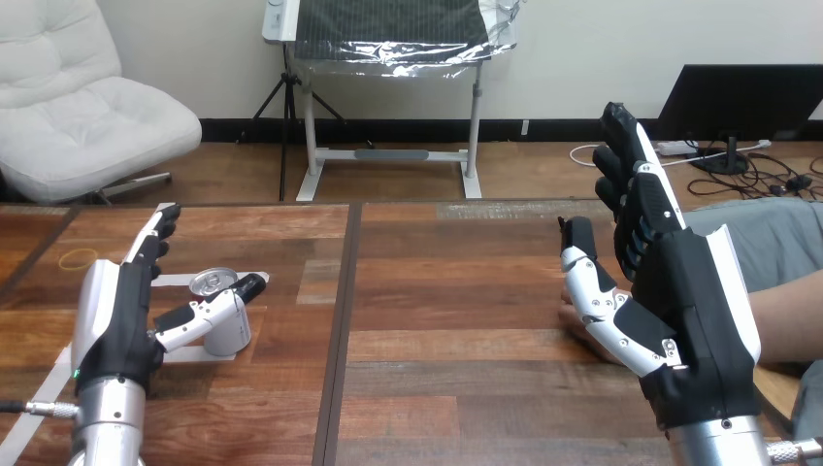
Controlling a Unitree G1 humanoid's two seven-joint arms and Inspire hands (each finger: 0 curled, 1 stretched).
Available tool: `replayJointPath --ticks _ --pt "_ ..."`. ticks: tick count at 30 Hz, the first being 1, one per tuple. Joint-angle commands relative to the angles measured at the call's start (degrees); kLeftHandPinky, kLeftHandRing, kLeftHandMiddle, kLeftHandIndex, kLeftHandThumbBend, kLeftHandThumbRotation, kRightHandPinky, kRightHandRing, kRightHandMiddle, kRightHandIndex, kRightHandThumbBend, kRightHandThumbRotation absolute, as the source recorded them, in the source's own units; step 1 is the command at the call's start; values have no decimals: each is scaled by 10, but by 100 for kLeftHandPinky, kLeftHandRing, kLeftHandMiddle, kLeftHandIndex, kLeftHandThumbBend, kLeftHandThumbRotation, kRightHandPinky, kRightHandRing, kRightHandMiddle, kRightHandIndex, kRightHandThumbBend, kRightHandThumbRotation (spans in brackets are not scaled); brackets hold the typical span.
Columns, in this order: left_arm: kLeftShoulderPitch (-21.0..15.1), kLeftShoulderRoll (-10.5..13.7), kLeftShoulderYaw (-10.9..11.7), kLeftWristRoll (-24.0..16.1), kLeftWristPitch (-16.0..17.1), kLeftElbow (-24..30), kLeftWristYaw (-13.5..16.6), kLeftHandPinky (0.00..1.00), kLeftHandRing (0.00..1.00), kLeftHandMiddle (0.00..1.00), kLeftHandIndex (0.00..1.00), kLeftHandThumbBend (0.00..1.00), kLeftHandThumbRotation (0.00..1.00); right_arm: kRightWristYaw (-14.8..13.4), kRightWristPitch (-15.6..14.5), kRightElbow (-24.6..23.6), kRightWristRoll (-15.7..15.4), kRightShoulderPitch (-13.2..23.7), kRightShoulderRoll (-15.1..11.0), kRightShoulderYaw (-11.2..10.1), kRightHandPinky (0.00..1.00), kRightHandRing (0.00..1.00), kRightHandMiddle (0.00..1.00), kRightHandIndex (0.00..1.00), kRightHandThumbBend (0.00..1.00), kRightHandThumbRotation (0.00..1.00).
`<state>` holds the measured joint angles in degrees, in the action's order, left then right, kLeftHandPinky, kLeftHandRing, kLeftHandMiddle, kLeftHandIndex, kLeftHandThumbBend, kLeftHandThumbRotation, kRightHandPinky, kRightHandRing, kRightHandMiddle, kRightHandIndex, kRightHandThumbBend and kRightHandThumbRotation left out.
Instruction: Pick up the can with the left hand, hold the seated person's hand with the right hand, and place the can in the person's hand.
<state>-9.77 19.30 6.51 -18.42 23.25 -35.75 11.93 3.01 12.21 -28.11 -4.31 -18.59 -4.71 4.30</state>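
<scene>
Can [229,333] stands upright just behind the left hand's [116,330] outstretched thumb, fingers straight and ungripping; likely light, slick, easily dented, so wrap mid-body gently, while the right hand [689,320] is spread wide.

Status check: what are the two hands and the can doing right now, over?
Left hand open beside upright can. Right hand open over person's hand. Nothing blocking.
</scene>
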Motion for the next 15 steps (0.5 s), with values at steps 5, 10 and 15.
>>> replayJointPath --ticks 5,10,15 --pt "-55 7 -12 13 1 -5 -20 83 88 91 90 88 40 5 -2 -4 3 38 -2 -5 100 100 100 98 7 0" --pt "-58 6 -16 10 -10 -4 -27 83 88 91 90 88 39 7 -3 -5 3 38 -2 -5 100 100 100 98 7 0" --pt "-64 12 -25 5 -24 -5 -38 82 88 91 90 87 39 9 -3 -6 3 38 -3 -7 100 100 100 98 8 0"
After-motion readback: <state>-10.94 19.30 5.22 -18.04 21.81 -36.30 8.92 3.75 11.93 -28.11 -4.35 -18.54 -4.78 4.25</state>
